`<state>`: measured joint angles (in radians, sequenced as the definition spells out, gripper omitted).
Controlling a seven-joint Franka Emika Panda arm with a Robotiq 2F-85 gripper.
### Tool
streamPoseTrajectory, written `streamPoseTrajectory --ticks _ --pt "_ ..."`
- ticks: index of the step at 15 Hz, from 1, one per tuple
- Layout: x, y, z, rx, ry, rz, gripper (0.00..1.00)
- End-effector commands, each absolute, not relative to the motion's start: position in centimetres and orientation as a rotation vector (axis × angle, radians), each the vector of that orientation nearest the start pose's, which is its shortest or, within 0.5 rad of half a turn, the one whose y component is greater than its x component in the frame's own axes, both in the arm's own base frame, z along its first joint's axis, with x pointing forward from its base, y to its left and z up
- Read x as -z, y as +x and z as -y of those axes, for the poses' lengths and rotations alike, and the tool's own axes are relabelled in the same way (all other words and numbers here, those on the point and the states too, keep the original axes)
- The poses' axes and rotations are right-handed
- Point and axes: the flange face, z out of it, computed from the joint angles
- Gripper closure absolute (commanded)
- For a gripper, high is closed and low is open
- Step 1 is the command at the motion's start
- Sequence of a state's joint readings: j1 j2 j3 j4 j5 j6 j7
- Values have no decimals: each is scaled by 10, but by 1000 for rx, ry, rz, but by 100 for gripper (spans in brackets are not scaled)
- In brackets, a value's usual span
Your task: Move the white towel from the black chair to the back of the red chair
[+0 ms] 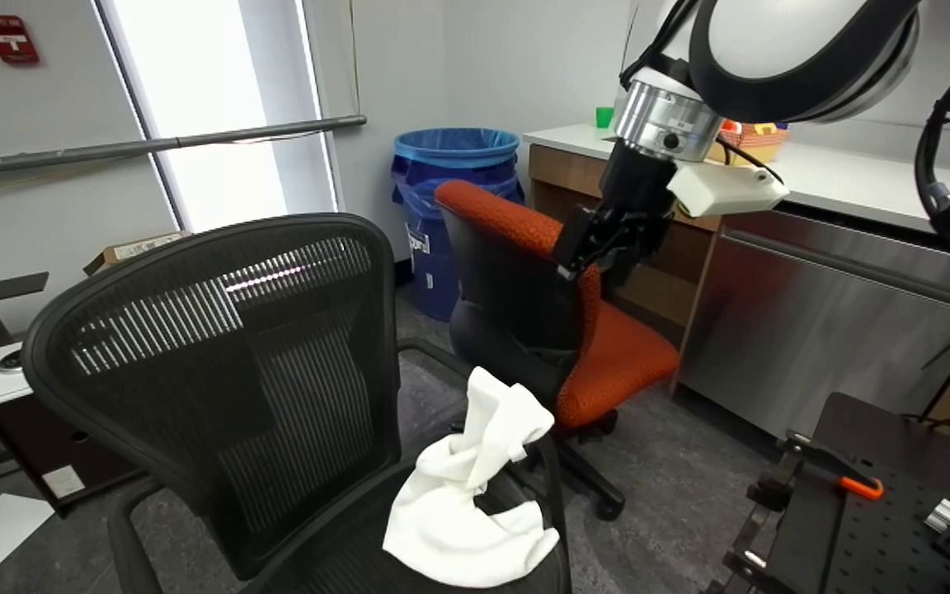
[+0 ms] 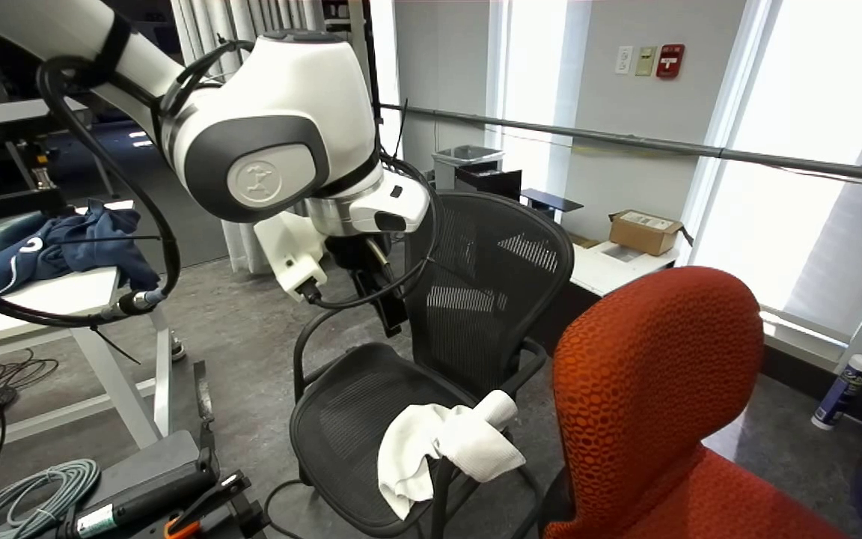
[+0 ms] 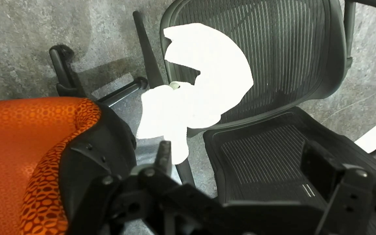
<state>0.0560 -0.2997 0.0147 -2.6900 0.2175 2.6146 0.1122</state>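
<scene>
The white towel point(image 1: 458, 520) lies crumpled on the seat of the black chair point(image 1: 310, 396), with one end bunched over the armrest. It shows the same way in an exterior view point(image 2: 468, 442) and in the wrist view point(image 3: 220, 71). The red chair point(image 2: 655, 359) stands beside the black chair; its backrest is at the left of the wrist view point(image 3: 21, 156). My gripper point(image 3: 241, 160) is open, with nothing between its fingers. It hangs above the chairs, apart from the towel, and also shows in an exterior view point(image 1: 599, 247).
A dark table point(image 1: 871, 487) with an orange-handled tool stands at the robot's side. A blue bin point(image 1: 442, 239) and a counter point(image 1: 879, 177) are behind the red chair. A white table point(image 2: 64, 299) holds a blue garment. The black chair's armrest point(image 2: 442, 494) rises beside the towel.
</scene>
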Motion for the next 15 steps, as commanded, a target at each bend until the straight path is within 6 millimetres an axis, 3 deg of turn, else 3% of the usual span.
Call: streamPoseTrajectory --ticks 1,6,10,15 --pt "-347 423 -23 302 -2974 -348 0" --pt "-336 462 -15 306 -3003 -370 0" --pt "-322 507 -15 314 -3031 -348 0" --pt "-273 550 -14 227 -3123 -311 0"
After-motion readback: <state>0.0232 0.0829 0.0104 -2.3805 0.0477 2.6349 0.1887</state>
